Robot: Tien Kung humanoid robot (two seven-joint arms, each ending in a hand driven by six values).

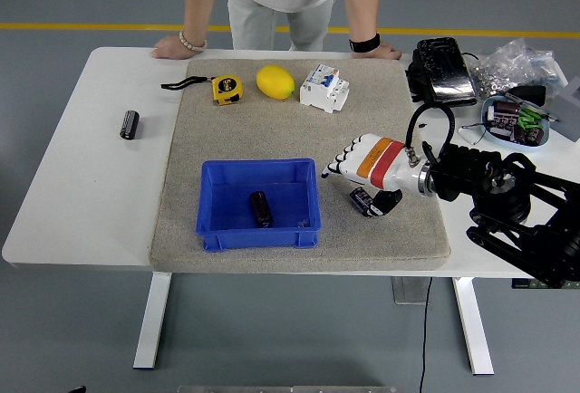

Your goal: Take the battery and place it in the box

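**A small, smooth cylinder under the hand**

We look over a white tabletop [82, 185] on a grey floor, with a beige mat [272, 112] across its middle and a person leaning on the far edge. Our right hand [362, 176] hangs low over the mat, fingers spread toward the blue box [213, 203] just beyond its fingertips, thumb curled down; it holds nothing yet. Directly beneath the palm, touching or nearly touching the thumb, lies a dark battery [364, 201] on its side. A second battery [261, 209] already rests inside the box, and a third [130, 124] sits far off past the box, on the bare tabletop.

We judge the battery under the hand to be rigid, fairly dense for its size and smooth-skinned, so it may roll or slip out of a loose pinch. We would close across its round middle, thumb against opposing fingers, with the axis lying along the palm. The mat should damp rolling.
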